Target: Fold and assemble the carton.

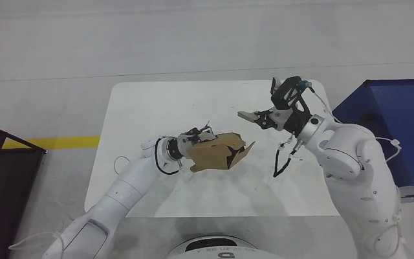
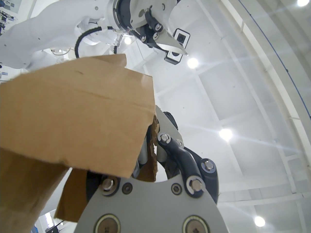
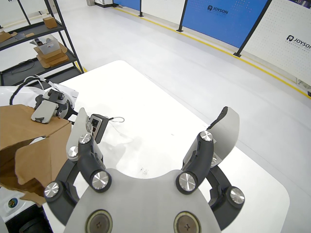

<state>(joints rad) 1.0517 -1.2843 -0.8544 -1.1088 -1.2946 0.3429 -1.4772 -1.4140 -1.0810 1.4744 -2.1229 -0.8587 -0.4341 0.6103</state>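
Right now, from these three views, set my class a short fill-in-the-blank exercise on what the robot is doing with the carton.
1. The brown carton is held by the robot's ____ arm.
2. The right gripper has its fingers ____.
3. The carton hangs ____ the white table, not resting on it.
Missing words: left; open; above.
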